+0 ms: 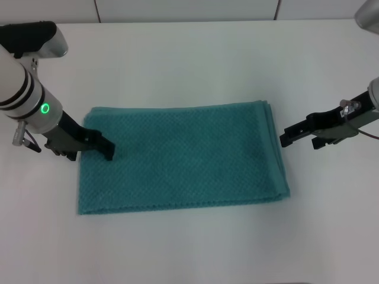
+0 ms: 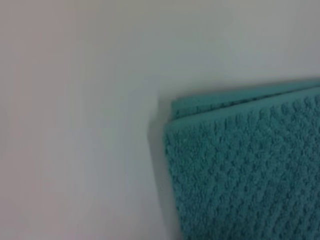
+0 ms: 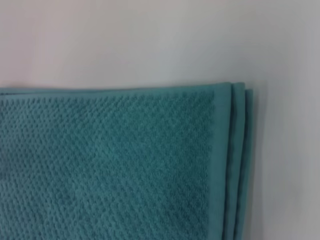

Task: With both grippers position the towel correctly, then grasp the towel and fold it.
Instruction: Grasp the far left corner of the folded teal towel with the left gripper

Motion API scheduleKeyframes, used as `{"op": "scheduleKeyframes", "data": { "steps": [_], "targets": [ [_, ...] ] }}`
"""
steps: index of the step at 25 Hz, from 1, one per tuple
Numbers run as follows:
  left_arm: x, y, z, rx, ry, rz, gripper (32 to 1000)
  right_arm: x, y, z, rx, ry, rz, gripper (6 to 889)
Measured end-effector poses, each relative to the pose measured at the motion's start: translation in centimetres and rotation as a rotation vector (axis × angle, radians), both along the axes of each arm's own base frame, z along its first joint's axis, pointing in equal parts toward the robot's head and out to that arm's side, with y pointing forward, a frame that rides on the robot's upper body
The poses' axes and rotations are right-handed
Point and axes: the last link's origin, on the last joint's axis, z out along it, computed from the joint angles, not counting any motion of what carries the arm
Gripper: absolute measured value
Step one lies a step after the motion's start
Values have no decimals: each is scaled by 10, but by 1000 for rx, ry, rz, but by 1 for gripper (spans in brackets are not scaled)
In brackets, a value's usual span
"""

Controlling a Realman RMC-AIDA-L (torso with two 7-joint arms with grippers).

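Towel (image 1: 183,157) flat, long axis left-right

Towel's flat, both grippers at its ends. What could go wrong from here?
1. The towel is already folded into stacked layers, visible at its right edge; the right gripper, beside that edge, may pinch only the top layers, so the stack splits.
2. The left gripper sits over the towel's left end; pressing there could drag and bunch the cloth on the smooth white table.
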Motion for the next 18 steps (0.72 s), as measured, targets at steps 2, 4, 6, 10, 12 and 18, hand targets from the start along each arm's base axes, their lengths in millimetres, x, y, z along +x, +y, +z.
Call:
{"op": "scheduleKeyframes", "data": {
  "steps": [2,4,6,10,12,18],
  "targets": [
    [0,0,-1,-1,1,0,877,1,0,-1,2,1,-2,881],
    [0,1,-1,0,1,-2,876,1,0,-2,-2,2,-6,881],
    [0,1,-1,2,1,-4,874,1,0,-4,-8,3,-9,881],
    [1,1,-1,3,1,-6,870,2,0,-4,-8,2,-9,881],
    [1,1,-2,3,0,-6,868,2,0,-4,-7,2,-8,881],
    [1,1,-2,3,0,-6,863,2,1,-4,-4,2,-8,881]
  ]
}}
